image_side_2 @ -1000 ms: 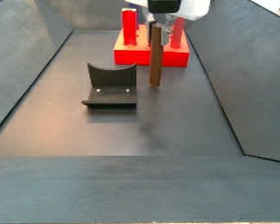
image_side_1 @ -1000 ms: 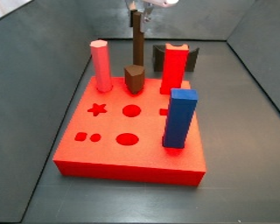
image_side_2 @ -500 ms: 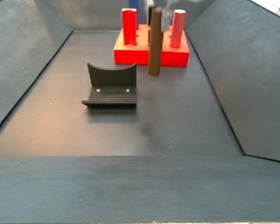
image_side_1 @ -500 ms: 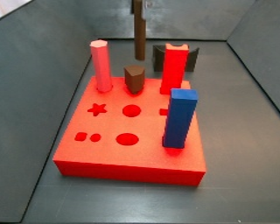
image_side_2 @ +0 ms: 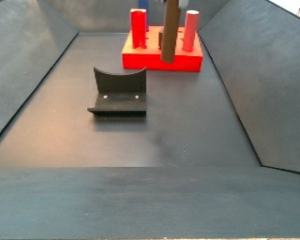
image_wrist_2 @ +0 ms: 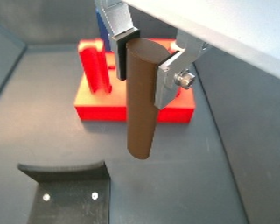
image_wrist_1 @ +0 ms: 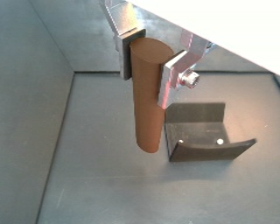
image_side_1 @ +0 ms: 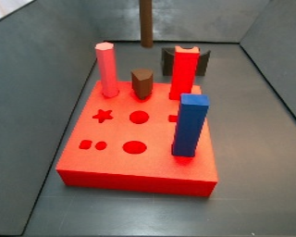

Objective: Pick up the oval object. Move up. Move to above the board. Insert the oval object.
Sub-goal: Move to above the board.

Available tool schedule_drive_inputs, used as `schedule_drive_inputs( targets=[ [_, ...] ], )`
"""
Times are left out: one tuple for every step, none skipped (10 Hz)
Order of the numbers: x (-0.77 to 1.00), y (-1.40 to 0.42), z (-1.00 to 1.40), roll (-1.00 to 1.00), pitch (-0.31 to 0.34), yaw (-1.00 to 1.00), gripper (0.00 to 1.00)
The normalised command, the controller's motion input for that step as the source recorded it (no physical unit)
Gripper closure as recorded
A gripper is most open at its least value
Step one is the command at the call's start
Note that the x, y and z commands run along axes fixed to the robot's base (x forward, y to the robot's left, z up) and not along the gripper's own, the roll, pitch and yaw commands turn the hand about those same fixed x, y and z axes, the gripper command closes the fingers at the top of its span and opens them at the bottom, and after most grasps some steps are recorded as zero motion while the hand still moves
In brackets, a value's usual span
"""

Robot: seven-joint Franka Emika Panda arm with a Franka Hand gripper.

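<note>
My gripper (image_wrist_1: pixel 152 65) is shut on the top of the oval object (image_wrist_1: pixel 145 105), a tall dark brown peg that hangs upright from the silver fingers (image_wrist_1: pixel 175 75) in both wrist views (image_wrist_2: pixel 143 114). In both side views only the peg shows, hanging in the air from the top edge (image_side_1: pixel 145 23) (image_side_2: pixel 172 33); the gripper itself is above the picture. The board (image_side_1: pixel 138 159), a thick red block with star, round and oval holes, lies on the floor below and to one side of the peg (image_wrist_2: pixel 108 107) (image_side_2: pixel 163 62).
On the board stand a pink hexagonal post (image_side_1: pixel 106 69), a short brown triangular stub (image_side_1: pixel 141 83), a red post (image_side_1: pixel 184 72) and a blue block (image_side_1: pixel 191 125). The fixture (image_side_2: pixel 119 91) stands on the floor beside the board (image_wrist_1: pixel 206 140). Grey walls enclose the floor.
The gripper has moved up with the oval object, lifting it higher. The gripper has left the top of both side views; only the peg's lower part remains in view.
</note>
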Motion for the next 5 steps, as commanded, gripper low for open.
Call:
schedule_drive_inputs(
  targets=[
    [-0.14,-0.06,1.00,-0.14,-0.049,0.05,1.00],
    [-0.12,-0.05,1.00,-0.12,-0.004,0.04,1.00],
    [-0.08,-0.04,0.87,-0.09,0.029,0.03,1.00],
    [-0.05,-0.03,0.74,-0.08,0.045,0.03,1.00],
    [0.00,-0.02,0.43,-0.07,0.082,0.02,1.00]
  ],
)
